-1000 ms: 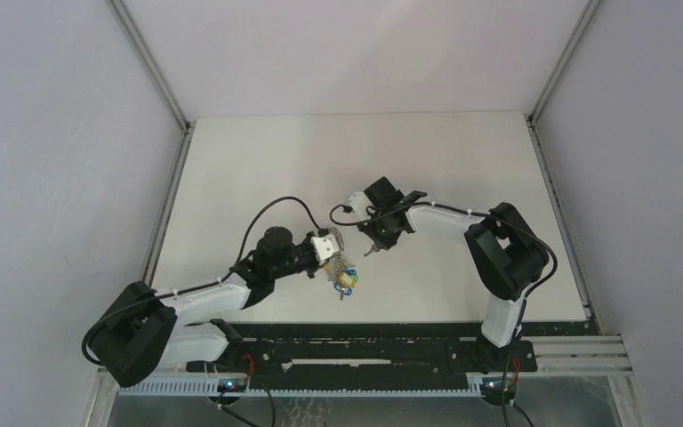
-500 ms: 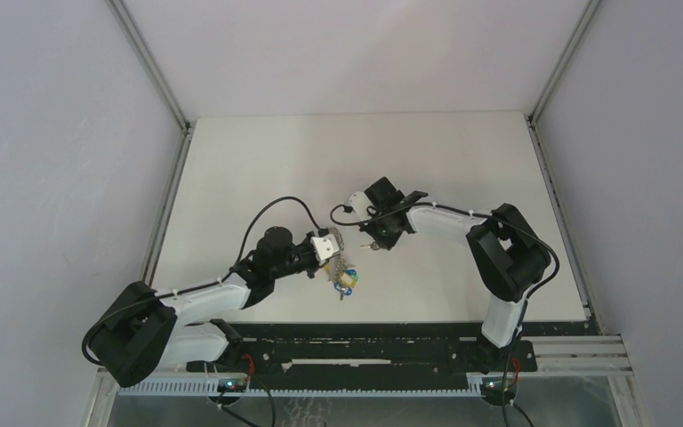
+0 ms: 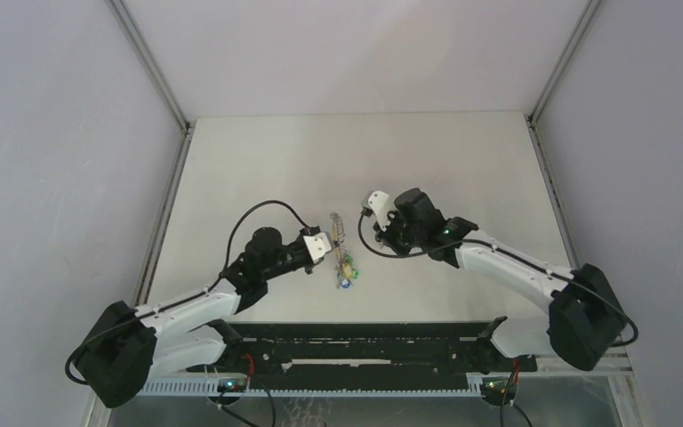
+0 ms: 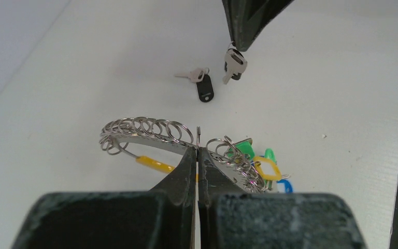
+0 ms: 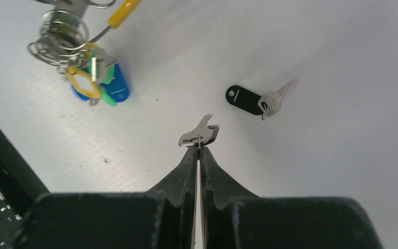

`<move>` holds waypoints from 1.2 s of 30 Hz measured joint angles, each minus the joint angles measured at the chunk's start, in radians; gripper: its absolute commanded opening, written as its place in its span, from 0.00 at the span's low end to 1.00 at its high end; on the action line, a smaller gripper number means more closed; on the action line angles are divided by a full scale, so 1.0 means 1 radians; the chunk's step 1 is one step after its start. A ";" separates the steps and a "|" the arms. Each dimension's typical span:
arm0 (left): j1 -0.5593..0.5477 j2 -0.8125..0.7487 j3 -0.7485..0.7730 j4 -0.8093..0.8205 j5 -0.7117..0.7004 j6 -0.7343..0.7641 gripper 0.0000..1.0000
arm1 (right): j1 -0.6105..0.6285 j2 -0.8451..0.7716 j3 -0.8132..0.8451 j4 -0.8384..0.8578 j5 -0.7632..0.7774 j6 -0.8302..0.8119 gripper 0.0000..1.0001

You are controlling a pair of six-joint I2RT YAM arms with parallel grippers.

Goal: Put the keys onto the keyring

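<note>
My left gripper point(image 4: 197, 151) pinches the keyring point(image 4: 147, 126), presenting it; just beyond the keyring, my right gripper point(image 5: 199, 149) pinches a silver key point(image 5: 199, 135) for threading.

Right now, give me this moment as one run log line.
left gripper: shut on keyring | right gripper: shut on silver key | black-tagged key: loose on table | coloured keys: clustered at keyring

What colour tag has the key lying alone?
Black oval plastic tag; best in right wrist view.

Bright, even light. Small soft shadows lie on the desk point(image 3: 462, 160). The keyring point(image 4: 145, 128) shines. The bottom of both wrist views looks blurry.
</note>
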 measured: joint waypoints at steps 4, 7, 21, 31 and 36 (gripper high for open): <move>0.000 -0.061 0.000 -0.003 0.011 0.002 0.00 | 0.029 -0.124 -0.056 0.051 -0.023 -0.004 0.00; 0.000 -0.111 -0.003 -0.010 0.035 0.006 0.00 | 0.048 -0.221 -0.077 0.084 -0.059 -0.011 0.00; -0.081 -0.261 -0.025 -0.062 0.100 0.119 0.00 | 0.218 -0.369 -0.069 0.046 -0.058 -0.221 0.00; -0.098 -0.220 -0.088 -0.011 0.069 0.161 0.00 | 0.327 -0.272 -0.057 0.037 0.075 -0.360 0.00; -0.101 -0.200 -0.088 0.024 0.050 0.162 0.00 | 0.333 -0.250 -0.055 0.035 0.116 -0.375 0.00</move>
